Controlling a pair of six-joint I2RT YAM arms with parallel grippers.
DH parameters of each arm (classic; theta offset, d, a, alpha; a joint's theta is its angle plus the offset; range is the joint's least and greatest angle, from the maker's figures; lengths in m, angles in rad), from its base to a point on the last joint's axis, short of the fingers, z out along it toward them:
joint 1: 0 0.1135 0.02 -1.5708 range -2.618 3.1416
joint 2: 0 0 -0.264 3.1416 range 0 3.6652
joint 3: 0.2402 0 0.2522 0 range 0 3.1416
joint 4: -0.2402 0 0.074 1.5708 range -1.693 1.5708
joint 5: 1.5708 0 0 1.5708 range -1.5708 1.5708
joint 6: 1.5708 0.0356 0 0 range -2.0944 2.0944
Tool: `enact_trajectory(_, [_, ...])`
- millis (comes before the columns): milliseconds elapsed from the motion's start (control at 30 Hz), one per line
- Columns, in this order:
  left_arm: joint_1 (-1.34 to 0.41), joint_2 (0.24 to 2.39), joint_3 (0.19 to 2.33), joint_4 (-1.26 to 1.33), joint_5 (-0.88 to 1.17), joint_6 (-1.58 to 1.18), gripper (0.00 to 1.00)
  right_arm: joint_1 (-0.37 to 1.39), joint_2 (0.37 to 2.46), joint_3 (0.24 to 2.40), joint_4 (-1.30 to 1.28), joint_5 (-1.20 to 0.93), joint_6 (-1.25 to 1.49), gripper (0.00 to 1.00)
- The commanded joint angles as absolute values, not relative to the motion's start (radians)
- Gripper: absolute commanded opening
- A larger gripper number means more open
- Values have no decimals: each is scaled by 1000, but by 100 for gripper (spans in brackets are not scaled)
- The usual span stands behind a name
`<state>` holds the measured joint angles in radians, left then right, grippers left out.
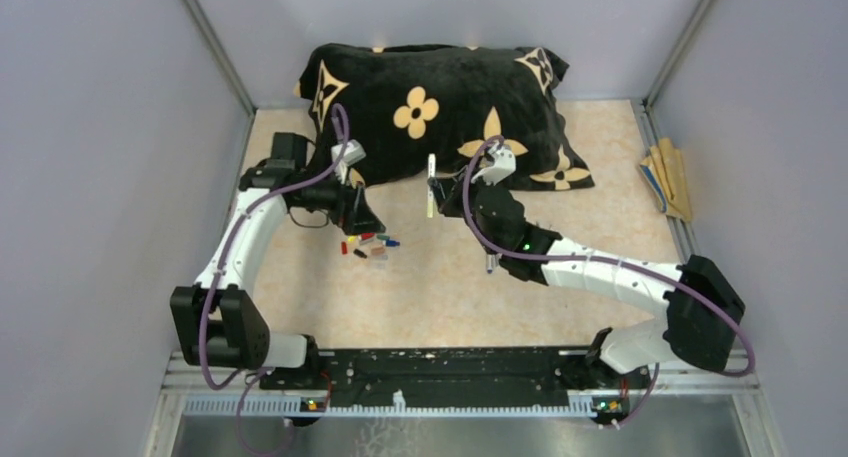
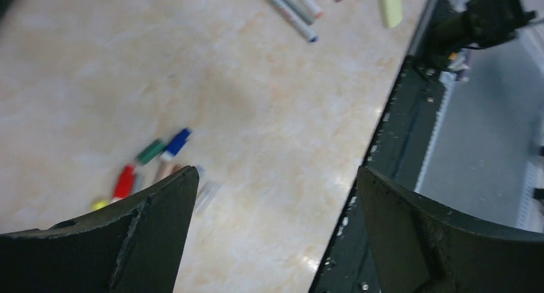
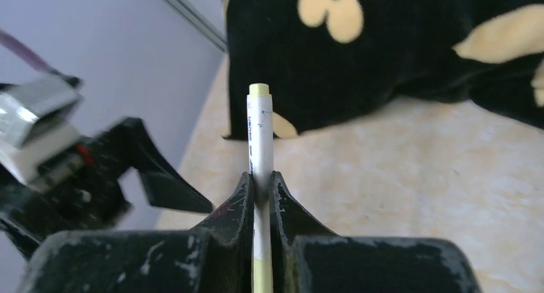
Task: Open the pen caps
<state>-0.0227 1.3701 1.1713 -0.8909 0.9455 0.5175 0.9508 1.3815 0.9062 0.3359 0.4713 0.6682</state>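
My right gripper [image 3: 260, 177] is shut on a white pen [image 3: 260, 136], which stands upright between its fingers with a pale yellow end on top and a yellow part below the fingers. In the top view this pen [image 1: 431, 185] is held above the table in front of the pillow by the right gripper [image 1: 440, 193]. My left gripper [image 2: 274, 171] is open and empty, just left of the pen and above a small heap of loose pen caps [image 1: 366, 246]. Blue [image 2: 176, 141], green [image 2: 151, 151] and red [image 2: 124, 181] caps lie by its left finger. Several pens [image 2: 292, 4] lie further off.
A black pillow with tan flowers [image 1: 440, 107] fills the back of the table. A folded tan cloth lies at the right edge. The black base rail [image 1: 450, 367] runs along the near edge. Grey walls close in both sides.
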Motion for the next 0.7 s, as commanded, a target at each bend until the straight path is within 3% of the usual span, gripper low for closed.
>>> enact_trajectory(0, [-154,1384,1227,-897,1104,412,99,1023,1357,929,467,602,756,0])
enact_trajectory(267, [-218,1392,1253,-796,1208,275,98,1076,1361,971,518,594,805,0])
enact_trajectory(667, [-233,1433,1282,-767,1293,250,76,1104,1425,1017,556,554,853,0])
